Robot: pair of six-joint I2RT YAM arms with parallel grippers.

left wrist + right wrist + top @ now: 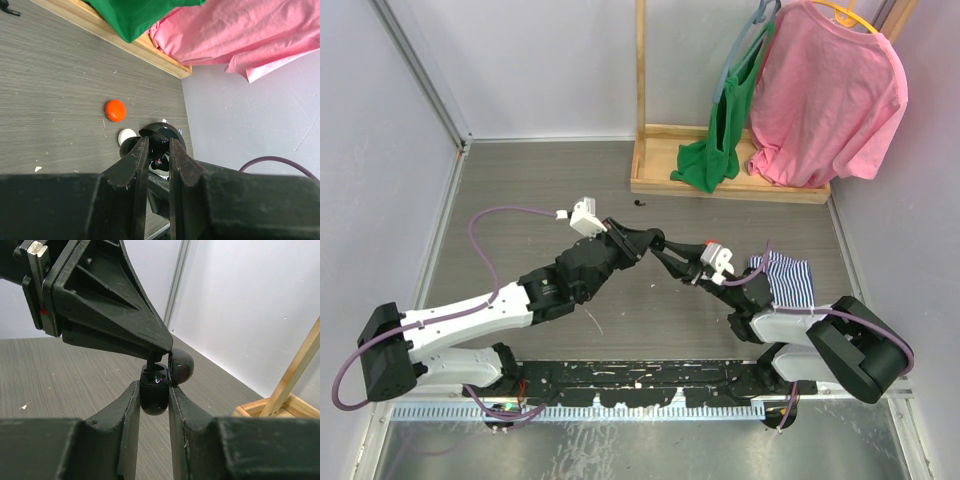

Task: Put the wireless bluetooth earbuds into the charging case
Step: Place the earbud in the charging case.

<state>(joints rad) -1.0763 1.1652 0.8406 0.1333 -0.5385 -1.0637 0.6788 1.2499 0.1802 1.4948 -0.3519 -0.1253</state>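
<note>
My right gripper (154, 386) is shut on a small black charging case (154, 395) and holds it upright above the table, with its lid (181, 365) hinged open to the right. My left gripper (166, 347) comes in from above, shut on a black earbud (152, 358) whose stem points down into the case's open top. In the left wrist view the fingertips (140, 149) straddle the dark earbud over the open case (161, 132). In the top view the left gripper (655, 242) and the right gripper (671, 258) meet at mid-table.
An orange round disc (115, 110) and a white round disc (126, 135) lie on the table below the grippers. A small black piece (640, 203) lies near the wooden rack base (740, 188), which carries green (705, 165) and pink (830, 100) garments. A striped cloth (786, 280) lies by the right arm.
</note>
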